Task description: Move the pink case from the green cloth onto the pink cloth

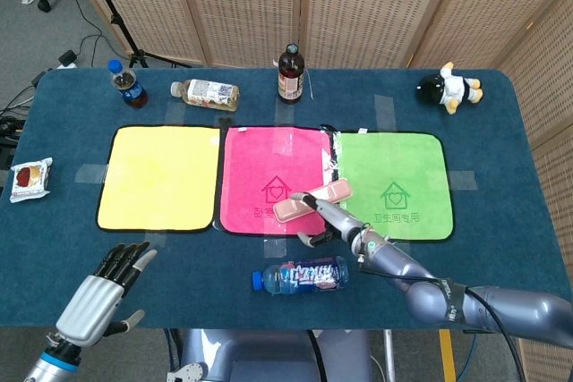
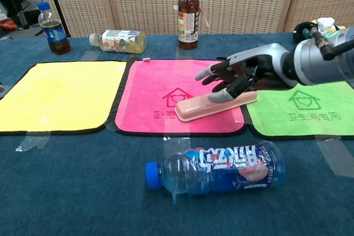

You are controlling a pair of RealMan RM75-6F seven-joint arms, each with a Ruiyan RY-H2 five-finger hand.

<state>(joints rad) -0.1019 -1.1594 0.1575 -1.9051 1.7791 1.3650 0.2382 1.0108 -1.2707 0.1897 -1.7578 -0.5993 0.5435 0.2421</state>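
Fingers of the right hand are spread and hold nothing, hovering just above the pink case, a fingertip close over its top. Nearest the robot, the left hand hangs off the front edge of the surface, its fingers loosely apart and empty. A water bottle with a blue cap lies on its side on the blue covering in front of the cloths.

Lying flat, the pink case rests mostly on the pink cloth; its right end reaches past that cloth's right edge toward the green cloth. Its long axis runs left to right with a slant, the left end nearer the robot and the right end farther back.

A yellow cloth lies left of the pink one, and a snack packet sits near the left edge. Along the far side stand a cola bottle, a tipped tea bottle, a dark bottle and a plush toy. Behind them are woven screens, floor cables and a stand.
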